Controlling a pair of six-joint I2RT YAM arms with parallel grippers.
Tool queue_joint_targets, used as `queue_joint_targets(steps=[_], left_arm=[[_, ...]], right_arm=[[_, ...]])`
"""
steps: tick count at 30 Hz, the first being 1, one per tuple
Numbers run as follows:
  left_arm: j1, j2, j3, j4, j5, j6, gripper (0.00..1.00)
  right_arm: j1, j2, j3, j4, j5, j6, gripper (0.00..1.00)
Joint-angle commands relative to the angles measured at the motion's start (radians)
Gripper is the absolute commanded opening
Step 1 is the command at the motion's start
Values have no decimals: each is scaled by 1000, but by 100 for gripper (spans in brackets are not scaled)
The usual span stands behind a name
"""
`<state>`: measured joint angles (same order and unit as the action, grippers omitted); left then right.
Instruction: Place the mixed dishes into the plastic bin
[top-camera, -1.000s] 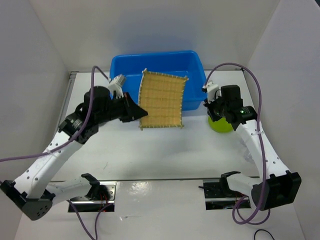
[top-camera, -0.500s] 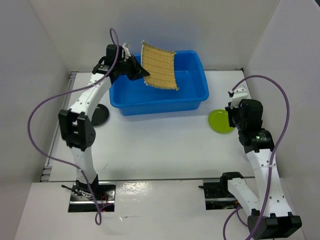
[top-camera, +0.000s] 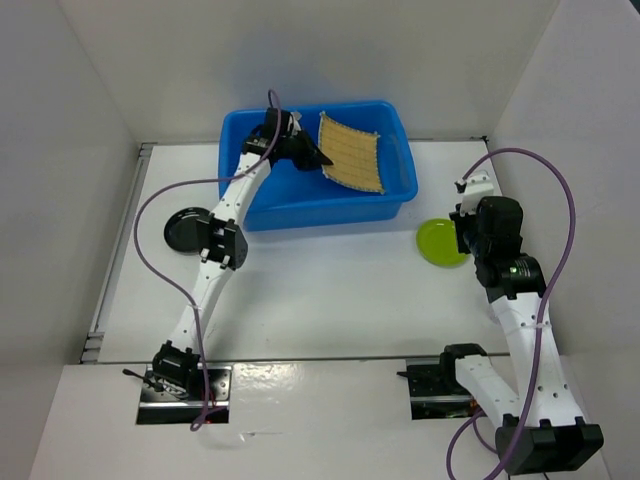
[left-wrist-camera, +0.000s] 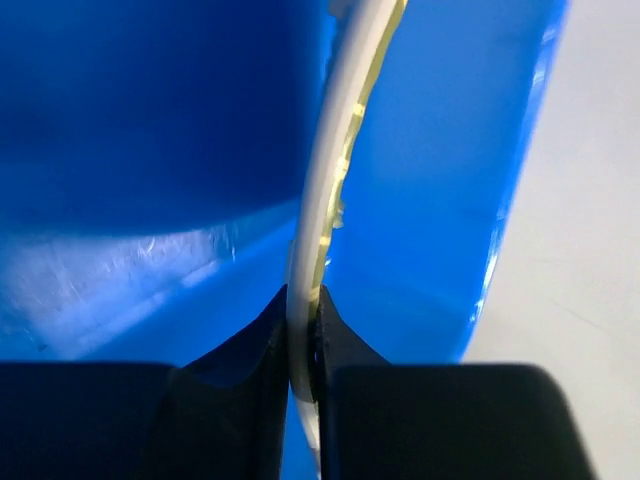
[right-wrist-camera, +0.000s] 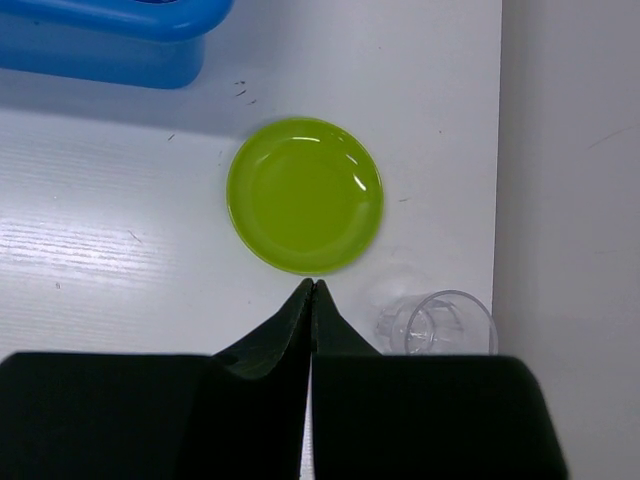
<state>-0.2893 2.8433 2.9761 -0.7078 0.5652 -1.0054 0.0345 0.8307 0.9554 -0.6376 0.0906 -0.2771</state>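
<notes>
We see the blue bin (top-camera: 340, 212) at the far side of the bench (top-camera: 330, 290). Over it our left jaws pinch the bamboo mat (top-camera: 352, 150) by one edge, sloping into the bin. Our right jaws, closed and empty, hover with the green plate (right-wrist-camera: 305, 195) just ahead.

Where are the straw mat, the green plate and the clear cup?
straw mat (top-camera: 352, 150), overhead view, middle of its woven face.
green plate (right-wrist-camera: 305, 195), right wrist view, its centre.
clear cup (right-wrist-camera: 450, 325), right wrist view, its open mouth.

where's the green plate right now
The green plate lies on the table, right side of the top view, off the blue bin's near right corner; a clear cup stands close by.
</notes>
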Motion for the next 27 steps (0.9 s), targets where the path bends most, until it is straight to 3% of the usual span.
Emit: queue_joint_targets(steps=[1,5,6,7,10,11,13,15,16,19,22,23,24,25,27], left_arm=[[-13,28,103,-45,93,-26,18],[-13,67,161,-159,39,37,36],[-4,56,161,-176,0,54,45],[-4,36,161,-188,-23,88,61],[-4,-30,161,-234,-123,142,73],[-4,-51,161,-264,-155,177,99],[6,-135,161,-301,-276,223,99],[15,-205,161,-375,-396,303,99],[15,-276,161,-396,-521,335,99],[60,-419,143,-479,-634,456,99],[160,-612,-109,-537,-655,433,99],[211,-651,-158,-556,-729,433,99],[225,-735,-222,-556,-779,418,99],[237,-780,-397,-538,-839,406,100],[246,-878,-541,-538,-1002,390,100]], right_arm=[[-5,-7,3,44,21,19,2],[-5,-7,3,44,21,19,8],[-5,-7,3,44,21,19,9],[-5,-7,3,44,21,19,14],[-5,2,3,44,21,19,24],[-5,2,3,44,21,19,28],[-5,2,3,44,21,19,44],[-5,2,3,53,32,19,51],[-5,2,3,53,41,19,57],[-5,2,3,53,41,19,65],[-5,2,3,53,50,29,88],[-5,-7,3,53,51,29,99],[-5,-7,3,53,51,29,99],[-5,-7,3,53,51,29,99],[4,-16,3,53,51,29,99]])
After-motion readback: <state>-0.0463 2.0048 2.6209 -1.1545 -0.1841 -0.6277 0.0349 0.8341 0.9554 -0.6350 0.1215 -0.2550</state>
